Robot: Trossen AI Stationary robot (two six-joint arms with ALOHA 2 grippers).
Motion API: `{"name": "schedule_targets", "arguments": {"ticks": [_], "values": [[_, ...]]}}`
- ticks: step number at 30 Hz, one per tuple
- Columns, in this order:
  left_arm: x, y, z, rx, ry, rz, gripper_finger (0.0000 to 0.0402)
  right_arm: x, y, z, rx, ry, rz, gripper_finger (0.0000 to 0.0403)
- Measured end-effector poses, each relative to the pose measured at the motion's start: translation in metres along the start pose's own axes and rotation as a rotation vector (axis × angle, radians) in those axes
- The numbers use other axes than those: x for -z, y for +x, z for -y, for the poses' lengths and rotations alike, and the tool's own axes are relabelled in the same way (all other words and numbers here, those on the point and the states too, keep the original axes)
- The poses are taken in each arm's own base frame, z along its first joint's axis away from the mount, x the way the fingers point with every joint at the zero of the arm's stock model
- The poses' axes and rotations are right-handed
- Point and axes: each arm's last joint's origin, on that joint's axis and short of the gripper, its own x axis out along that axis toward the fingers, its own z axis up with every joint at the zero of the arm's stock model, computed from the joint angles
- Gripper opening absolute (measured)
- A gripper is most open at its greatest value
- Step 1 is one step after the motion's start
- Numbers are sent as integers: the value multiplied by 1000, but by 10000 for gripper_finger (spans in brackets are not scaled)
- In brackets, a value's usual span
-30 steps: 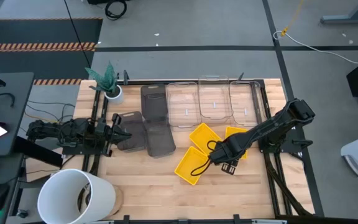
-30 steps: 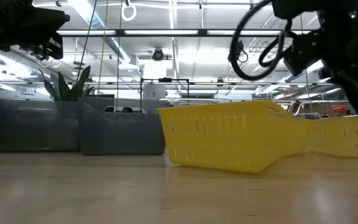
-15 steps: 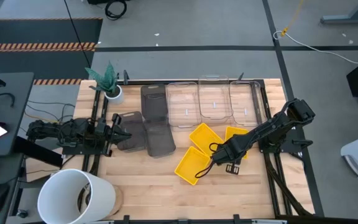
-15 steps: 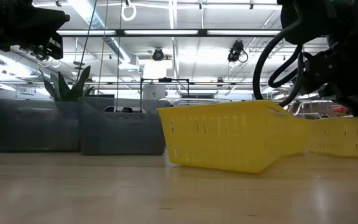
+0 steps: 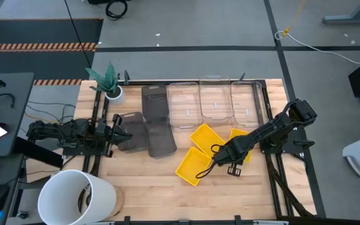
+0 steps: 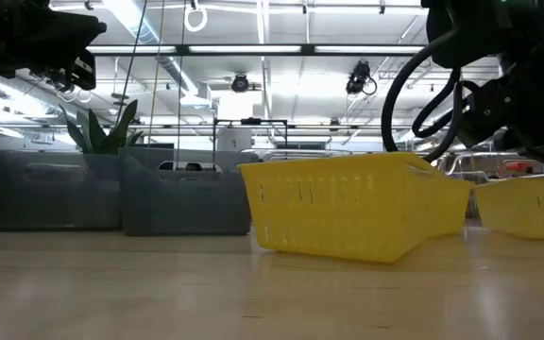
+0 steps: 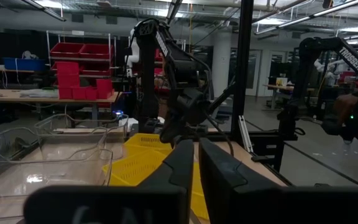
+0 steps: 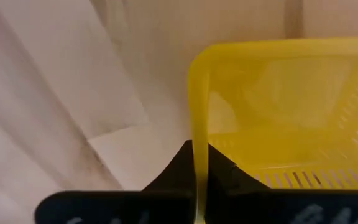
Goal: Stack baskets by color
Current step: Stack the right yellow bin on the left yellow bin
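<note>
The right gripper is clamped on the rim of a yellow basket, its two dark fingers pinching the thin yellow wall between them, as the right wrist view shows close up. This basket lies toward the right of the wooden worktop, mostly hidden under the right arm in the high view. In the low view it shows at the right edge, with its near end tilted up a little.

Two more yellow baskets lie just left of it: one turned at an angle near the middle of the worktop, and another nearer the front edge. These two touch or overlap at a corner.

Three clear baskets stand side by side along the far edge, right of centre. To their left is a dark grey basket at the far edge, a second grey one just in front of it, and a third to the left of that.

The left gripper sits at the left side of the worktop beside that third grey basket, its fingers close together with only a narrow gap and nothing between them.

A small potted plant stands at the far left corner, and a big white bucket sits at the near left edge.
</note>
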Motion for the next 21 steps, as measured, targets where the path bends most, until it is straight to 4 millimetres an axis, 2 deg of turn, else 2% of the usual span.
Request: {"name": "schedule_targets", "arguments": {"ticks": [5, 11, 16, 21], "values": [[0, 0, 0, 0, 0, 0, 30, -1, -9, -5, -19, -9, -4, 5], [0, 0, 0, 0, 0, 0, 38, -1, -31, -16, -33, 8, 8, 4], [0, 0, 0, 0, 0, 0, 35, -1, -55, -28, -69, 63, 42, 3], [0, 0, 0, 0, 0, 0, 30, 1, -86, -41, -115, 124, 86, 3]]}}
